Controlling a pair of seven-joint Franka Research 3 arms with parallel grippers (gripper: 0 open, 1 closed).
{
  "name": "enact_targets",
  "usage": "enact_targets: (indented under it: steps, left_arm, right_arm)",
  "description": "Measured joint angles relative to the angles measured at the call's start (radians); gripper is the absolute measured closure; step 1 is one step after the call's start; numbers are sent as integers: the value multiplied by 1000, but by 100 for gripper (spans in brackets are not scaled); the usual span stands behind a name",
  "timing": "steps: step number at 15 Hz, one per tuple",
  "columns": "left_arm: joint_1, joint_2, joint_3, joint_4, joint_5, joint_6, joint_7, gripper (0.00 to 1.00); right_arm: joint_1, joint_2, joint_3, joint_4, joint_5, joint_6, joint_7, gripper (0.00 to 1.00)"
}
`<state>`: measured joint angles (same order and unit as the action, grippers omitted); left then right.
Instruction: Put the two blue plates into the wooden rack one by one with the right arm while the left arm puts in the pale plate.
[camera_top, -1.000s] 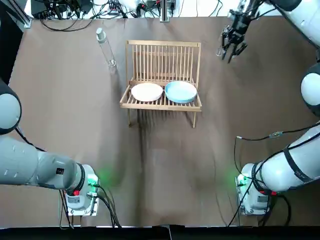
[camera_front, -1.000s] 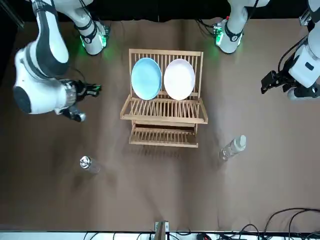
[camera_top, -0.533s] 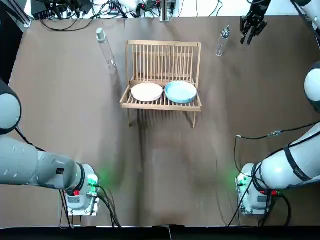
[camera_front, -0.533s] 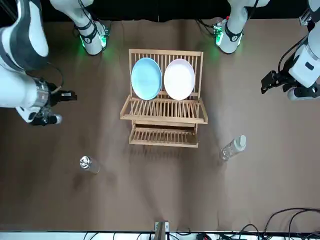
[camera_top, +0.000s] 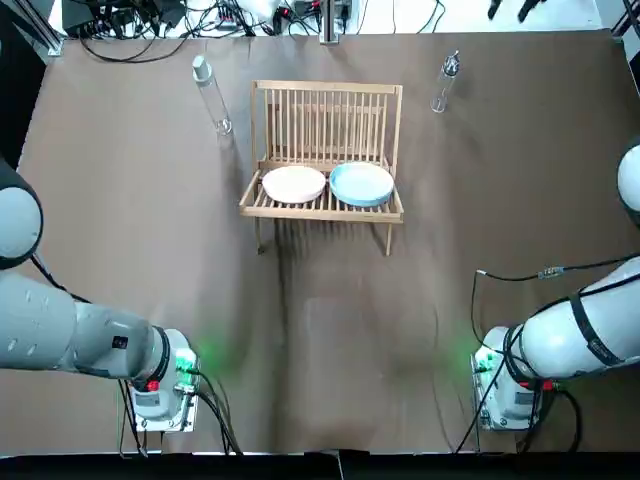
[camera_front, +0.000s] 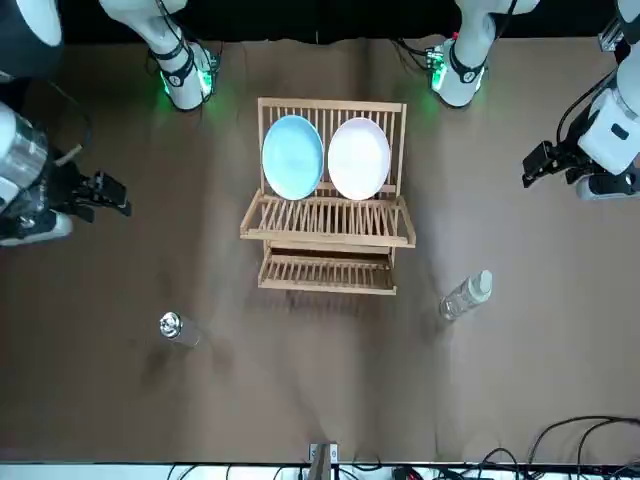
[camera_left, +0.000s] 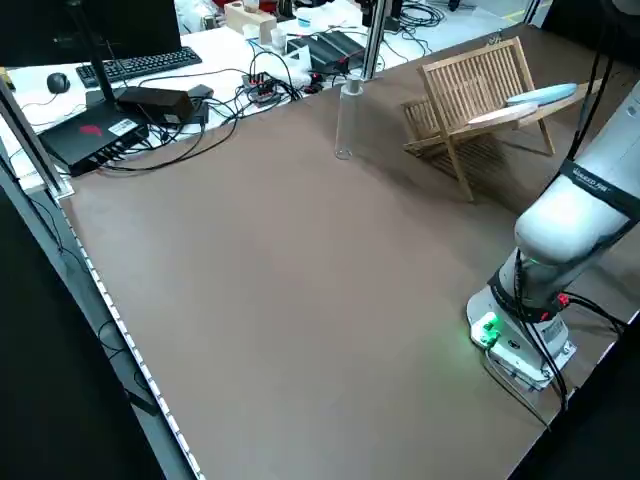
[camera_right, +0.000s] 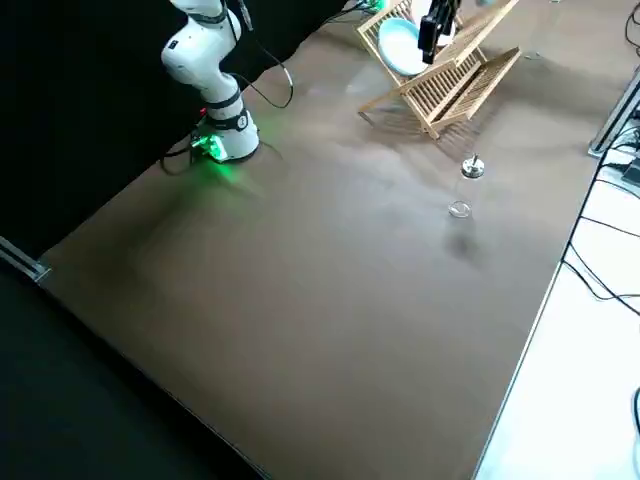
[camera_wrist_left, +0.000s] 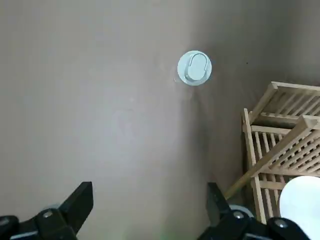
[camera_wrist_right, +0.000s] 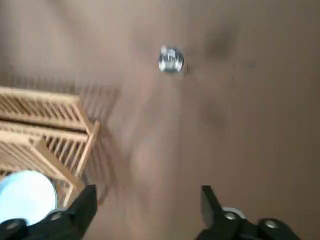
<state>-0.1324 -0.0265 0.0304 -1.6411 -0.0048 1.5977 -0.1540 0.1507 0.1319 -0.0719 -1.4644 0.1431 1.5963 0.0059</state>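
Note:
The wooden rack (camera_top: 326, 110) stands in the middle of the table's far half. Two plates lean in it side by side: a pale plate (camera_top: 294, 184) and one blue plate (camera_top: 361, 183). I see no second blue plate. From the front, the blue plate (camera_front: 292, 157) and the pale plate (camera_front: 358, 158) face the camera. My right gripper (camera_front: 105, 192) hovers open and empty, well off the rack's right side; its wrist view shows the blue plate (camera_wrist_right: 27, 197). My left gripper (camera_front: 537, 168) hangs open and empty on the other side, the pale plate (camera_wrist_left: 302, 197) in its wrist view.
A clear bottle (camera_top: 211, 95) stands upright to the left of the rack, and a second clear bottle (camera_top: 444, 80) to its right, both near the far edge. Cables and equipment (camera_top: 150, 25) lie beyond that edge. Brown tabletop (camera_top: 330, 330) spreads in front of the rack.
My right gripper has drawn away from the rack and the right-hand bottle, outward toward the table's far right edge. The left arm, plates and bottles have not moved.

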Motion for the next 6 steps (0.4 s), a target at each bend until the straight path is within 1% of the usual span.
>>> enact_targets:
  steps: [1,3,4,6]
  left_arm:
    - [0,0,0,0,0,0,4,0]
    - [1,0,2,0,1,0,39,0]
    - [1,0,2,0,1,0,55,0]
    - [1,0,2,0,3,0,66,0]
  right_arm:
    - [0,-13,0,2,-16,10,0,0]
    - [0,-44,0,-2,-41,9,1,0]
    - [0,-63,0,-15,-46,9,1,0]
    - [-1,-113,0,-74,-53,19,1,0]
